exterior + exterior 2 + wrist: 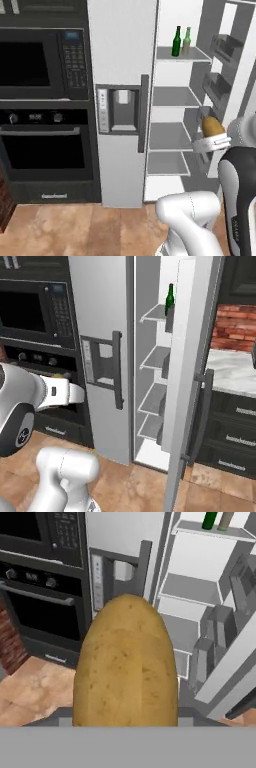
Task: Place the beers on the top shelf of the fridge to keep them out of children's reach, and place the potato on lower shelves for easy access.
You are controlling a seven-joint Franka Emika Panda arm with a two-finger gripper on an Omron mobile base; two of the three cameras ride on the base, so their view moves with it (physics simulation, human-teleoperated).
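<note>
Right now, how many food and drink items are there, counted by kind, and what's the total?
Beer bottles: 2, one dark green and one paler green, both standing on the top shelf of the fridge.
Potatoes: 1, the potato held in the gripper outside the fridge.
Total: 3
</note>
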